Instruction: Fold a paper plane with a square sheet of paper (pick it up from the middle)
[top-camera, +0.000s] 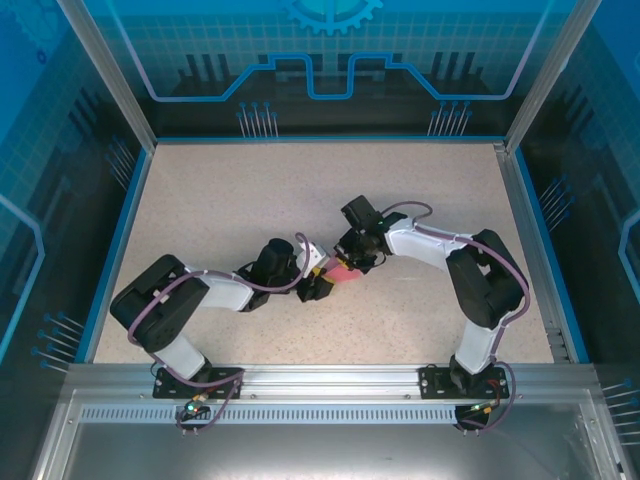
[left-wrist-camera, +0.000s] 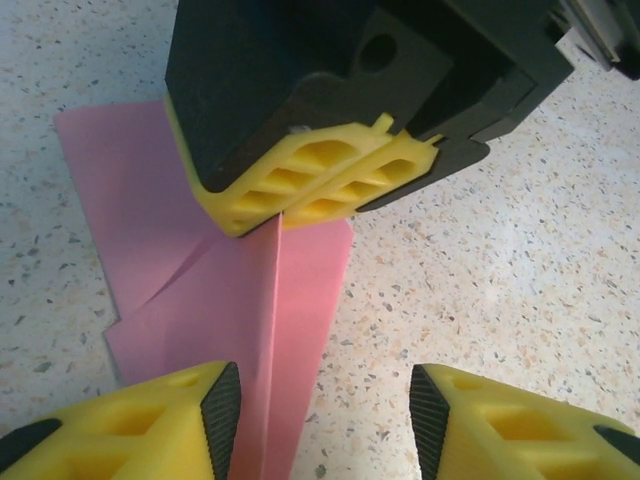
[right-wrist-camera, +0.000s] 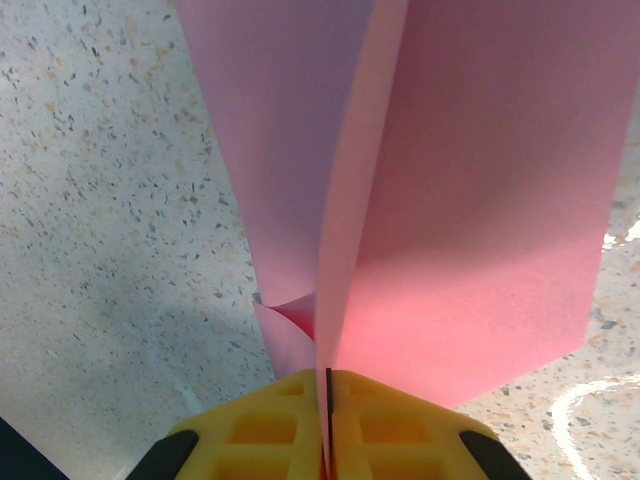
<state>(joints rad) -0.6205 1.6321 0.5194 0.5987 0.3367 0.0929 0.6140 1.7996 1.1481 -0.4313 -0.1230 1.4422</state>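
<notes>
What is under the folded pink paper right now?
The speckled table shows beside the pink paper, whose flaps rest on it. The right gripper pinches the raised centre crease. Anything beneath the flaps is covered by the paper.

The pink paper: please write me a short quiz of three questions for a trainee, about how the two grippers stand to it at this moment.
1. True or false: the right gripper is shut on the raised crease of the pink paper.
2. Choose one. The jaws of the left gripper are: A) shut on the paper; B) open, with the crease running between them; C) shut with nothing in them.
3. Fill in the word: the fingers of both grippers are ____ in colour.

Key: 1 true; 2 B; 3 yellow.
</notes>
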